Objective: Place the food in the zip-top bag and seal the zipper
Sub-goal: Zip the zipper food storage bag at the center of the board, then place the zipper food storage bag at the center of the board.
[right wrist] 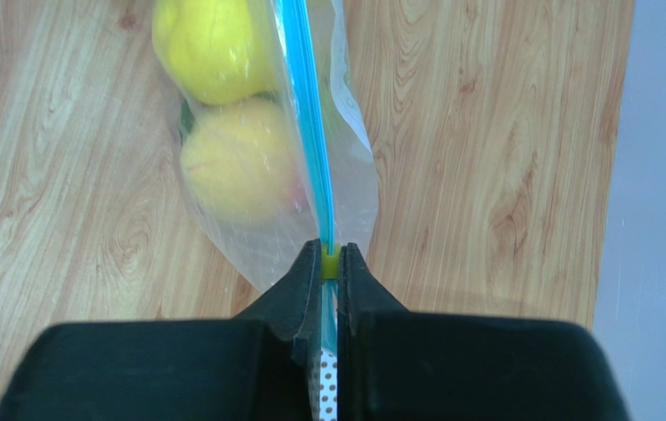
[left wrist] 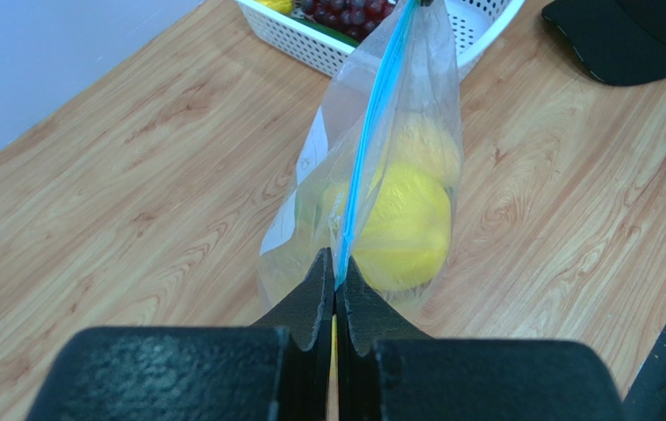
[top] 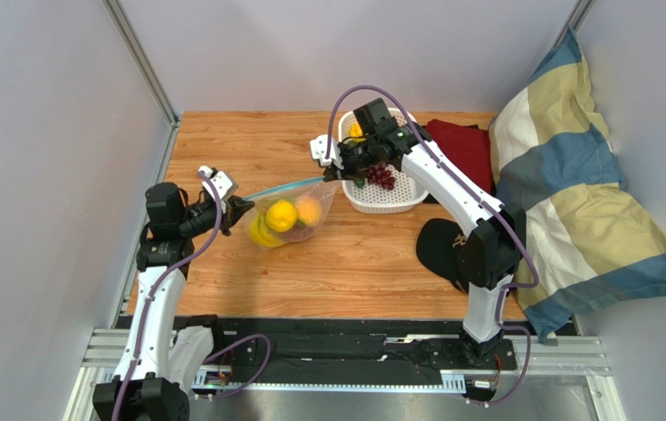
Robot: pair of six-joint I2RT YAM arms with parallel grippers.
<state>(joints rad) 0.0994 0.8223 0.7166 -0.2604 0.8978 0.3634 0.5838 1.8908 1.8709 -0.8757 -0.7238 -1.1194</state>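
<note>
Top external: left pincer (top: 244, 206) and right pincer (top: 334, 174) clamp opposite zipper (top: 288, 187) ends, arms reaching inward.

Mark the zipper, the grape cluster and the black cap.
zipper (left wrist: 376, 132), left wrist view, midway along the teal strip.
grape cluster (top: 383, 176), top external view, centre of the visible bunch.
black cap (top: 440, 250), top external view, on its crown.

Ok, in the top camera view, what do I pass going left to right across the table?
Left end effector → zip-top bag → right end effector → white basket → black cap → blue and cream pillow.
</note>
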